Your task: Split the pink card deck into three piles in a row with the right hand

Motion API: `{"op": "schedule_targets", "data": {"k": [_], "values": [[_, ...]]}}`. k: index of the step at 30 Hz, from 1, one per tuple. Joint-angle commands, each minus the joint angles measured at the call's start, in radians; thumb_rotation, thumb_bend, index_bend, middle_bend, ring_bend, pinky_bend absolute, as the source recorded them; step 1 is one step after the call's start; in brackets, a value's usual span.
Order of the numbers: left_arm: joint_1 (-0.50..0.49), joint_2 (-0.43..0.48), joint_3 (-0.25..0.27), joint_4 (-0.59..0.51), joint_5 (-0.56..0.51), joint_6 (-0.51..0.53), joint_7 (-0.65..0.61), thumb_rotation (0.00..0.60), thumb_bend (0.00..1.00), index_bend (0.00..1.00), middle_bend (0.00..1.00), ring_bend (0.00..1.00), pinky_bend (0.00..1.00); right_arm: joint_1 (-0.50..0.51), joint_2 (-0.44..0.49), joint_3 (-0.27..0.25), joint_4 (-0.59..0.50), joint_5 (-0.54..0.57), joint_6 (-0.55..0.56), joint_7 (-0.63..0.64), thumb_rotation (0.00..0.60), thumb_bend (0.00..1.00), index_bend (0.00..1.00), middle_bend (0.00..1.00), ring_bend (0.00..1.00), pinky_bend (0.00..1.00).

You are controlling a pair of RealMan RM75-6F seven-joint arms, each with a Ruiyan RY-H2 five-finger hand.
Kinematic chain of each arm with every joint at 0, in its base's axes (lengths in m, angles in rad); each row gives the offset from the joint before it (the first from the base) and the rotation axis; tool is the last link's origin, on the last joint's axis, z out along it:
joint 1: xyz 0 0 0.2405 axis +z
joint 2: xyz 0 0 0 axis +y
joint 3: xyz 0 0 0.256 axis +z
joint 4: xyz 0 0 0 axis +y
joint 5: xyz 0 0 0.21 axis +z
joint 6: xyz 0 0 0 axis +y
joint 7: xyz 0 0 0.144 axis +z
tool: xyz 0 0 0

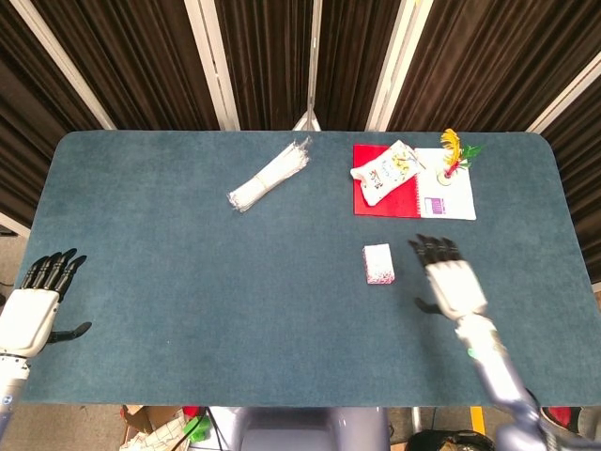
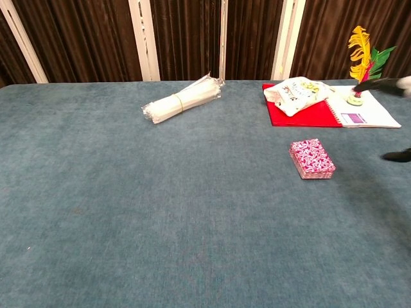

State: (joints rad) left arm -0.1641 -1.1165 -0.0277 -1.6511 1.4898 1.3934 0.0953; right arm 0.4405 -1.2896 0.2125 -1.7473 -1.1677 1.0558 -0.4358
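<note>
The pink card deck (image 1: 378,263) lies as one stack right of the table's middle, also seen in the chest view (image 2: 312,158). My right hand (image 1: 450,280) hovers just right of the deck, fingers spread, holding nothing; only its dark fingertips (image 2: 385,83) show at the chest view's right edge. My left hand (image 1: 36,305) stays at the table's near left edge, fingers apart and empty.
A bundle of clear plastic sleeves (image 1: 269,176) lies at the back middle. At the back right sit a red notebook (image 1: 385,195), a snack bag (image 1: 386,171) on top of it, white paper (image 1: 449,199) and a small feather ornament (image 1: 452,156).
</note>
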Motion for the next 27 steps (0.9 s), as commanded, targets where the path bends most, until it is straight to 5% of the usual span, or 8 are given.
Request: {"op": "schedule_targets", "data": {"k": [1,15,27], "values": [[-0.003,0.006,-0.002,-0.004,-0.009,-0.011,-0.016,0.600,0.00,0.00,0.00,0.00,0.00,0.102,-0.102,0.033,0.065,0.130,-0.082,-0.107,0.600,0.22,0.00,0.00,0.00,0.00],[-0.014,0.026,0.000,-0.018,-0.028,-0.048,-0.059,0.600,0.00,0.00,0.00,0.00,0.00,0.260,-0.270,0.031,0.285,0.378,-0.151,-0.223,0.600,0.20,0.00,0.00,0.00,0.00],[-0.021,0.033,0.003,-0.031,-0.043,-0.070,-0.053,0.600,0.00,0.00,0.00,0.00,0.00,0.302,-0.303,0.007,0.362,0.418,-0.165,-0.197,0.600,0.20,0.08,0.07,0.00,0.00]]}}
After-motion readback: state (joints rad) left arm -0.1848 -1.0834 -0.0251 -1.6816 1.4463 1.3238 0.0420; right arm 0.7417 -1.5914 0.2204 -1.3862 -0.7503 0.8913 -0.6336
